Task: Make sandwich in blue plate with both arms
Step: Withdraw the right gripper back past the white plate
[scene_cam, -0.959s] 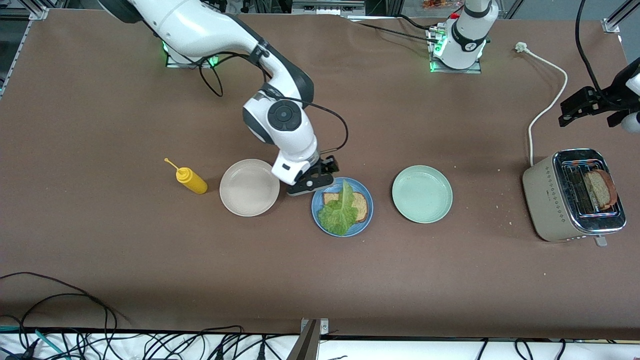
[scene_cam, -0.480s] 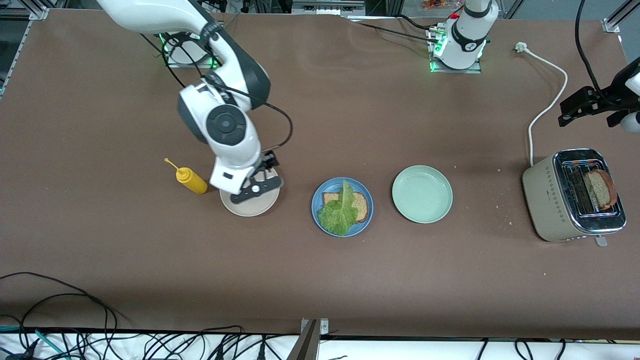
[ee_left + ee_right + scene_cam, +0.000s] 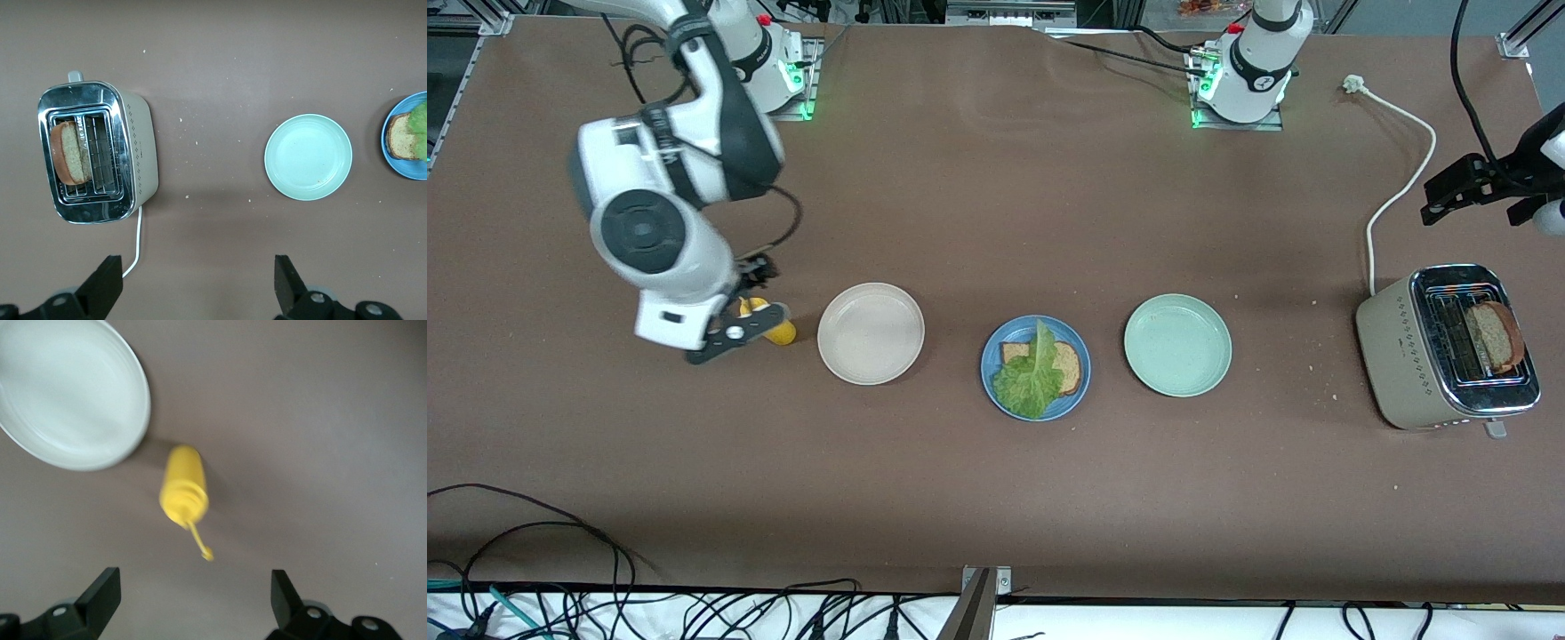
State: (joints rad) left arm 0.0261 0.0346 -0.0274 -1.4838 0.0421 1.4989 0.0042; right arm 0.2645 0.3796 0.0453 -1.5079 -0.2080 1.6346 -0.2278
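Swinging from the plate (image 3: 1035,368), my right gripper (image 3: 729,336), jaws spread, is hovering over the mustard (image 3: 183,485); left gripper (image 3: 193,293), open, is waiting above the toaster (image 3: 98,151).

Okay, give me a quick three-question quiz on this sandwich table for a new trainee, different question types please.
1. True or false: the round matte blue plate holds a brown bread slice with a ruffled green lettuce leaf on top.
2. Where is the second brown bread slice? A) pale green round plate B) beige toaster C) beige round plate
3. Fill in: the right hand is open over the yellow squeeze ____.

Key: 1 true; 2 B, standing in a slot; 3 bottle. The left hand waits open, high over the table near the toaster.
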